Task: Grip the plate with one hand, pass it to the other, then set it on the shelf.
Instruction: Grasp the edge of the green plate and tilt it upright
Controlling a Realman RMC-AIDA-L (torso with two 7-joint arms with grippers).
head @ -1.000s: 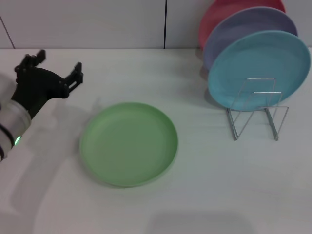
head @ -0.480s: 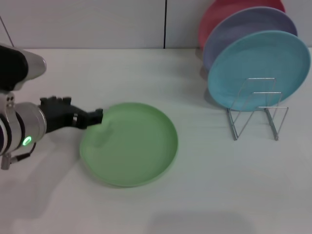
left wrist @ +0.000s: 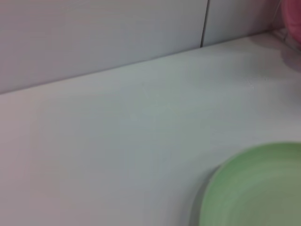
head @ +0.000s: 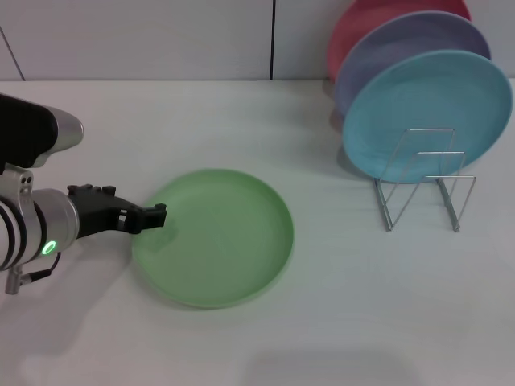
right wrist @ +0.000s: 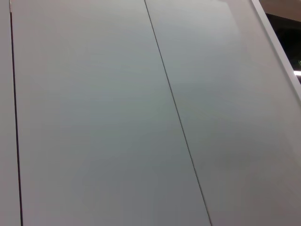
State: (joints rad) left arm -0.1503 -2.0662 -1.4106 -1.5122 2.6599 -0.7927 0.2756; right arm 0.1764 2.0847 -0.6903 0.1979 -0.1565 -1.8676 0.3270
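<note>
On the white table [head: 338, 322], left end effector [head: 157, 215] meets the plate [head: 213, 237]; grip unclear.

Plate [head: 217, 237] flat on table [head: 338, 322], left pincer [head: 154, 215] at its left rim, shelf [head: 422, 181] far right.

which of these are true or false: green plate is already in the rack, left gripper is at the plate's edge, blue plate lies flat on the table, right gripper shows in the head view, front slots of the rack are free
1. The green plate is already in the rack. False: it lies flat on the table, apart from the rack.
2. The left gripper is at the green plate's left edge. True.
3. The blue plate lies flat on the table. False: it stands upright in the rack, in front of the lavender plate and the pink plate.
4. The right gripper shows in the head view. False: it is not in view there, and the right wrist view shows only a wall panel.
5. The rack's front wire loops hold nothing. True.
</note>
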